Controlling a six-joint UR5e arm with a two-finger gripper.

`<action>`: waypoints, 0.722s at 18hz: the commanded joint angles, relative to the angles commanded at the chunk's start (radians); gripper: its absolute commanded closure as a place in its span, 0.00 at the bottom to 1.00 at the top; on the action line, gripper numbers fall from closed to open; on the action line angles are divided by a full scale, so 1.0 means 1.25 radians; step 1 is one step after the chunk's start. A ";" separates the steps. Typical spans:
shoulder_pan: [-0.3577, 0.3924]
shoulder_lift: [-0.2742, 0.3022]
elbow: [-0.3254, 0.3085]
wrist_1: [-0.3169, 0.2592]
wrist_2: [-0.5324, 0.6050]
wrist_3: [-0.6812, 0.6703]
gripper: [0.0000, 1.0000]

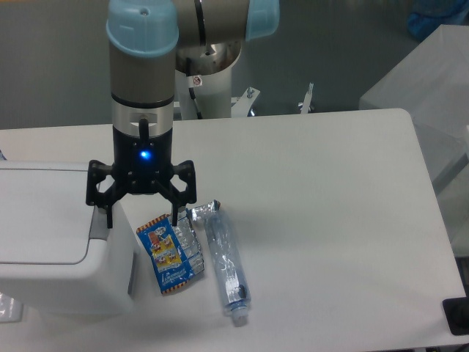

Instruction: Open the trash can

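Observation:
The trash can [51, 235] is a large boxy white bin at the table's left edge, its flat inset lid panel down and its grey push bar [99, 224] partly behind one finger. My gripper [141, 218] hangs open just to the right of the bin's upper right corner. Its left finger [108, 214] overlaps the bin's right edge by the push bar. Its right finger [174, 214] hangs above the blue snack packet [170, 253]. Nothing sits between the fingers.
A crushed clear plastic bottle [223, 262] lies right of the blue snack packet near the table's front. The robot's base [212, 81] stands at the table's back edge. A grey cabinet [440, 95] stands beyond the right edge.

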 joint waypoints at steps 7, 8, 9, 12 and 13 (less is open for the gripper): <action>-0.001 -0.001 -0.009 0.000 0.000 -0.002 0.00; -0.004 -0.001 -0.009 0.000 0.000 -0.007 0.00; -0.006 -0.002 -0.009 0.000 -0.001 -0.015 0.00; -0.007 -0.004 -0.009 0.002 -0.016 -0.031 0.00; -0.007 -0.002 -0.009 0.005 -0.018 -0.032 0.00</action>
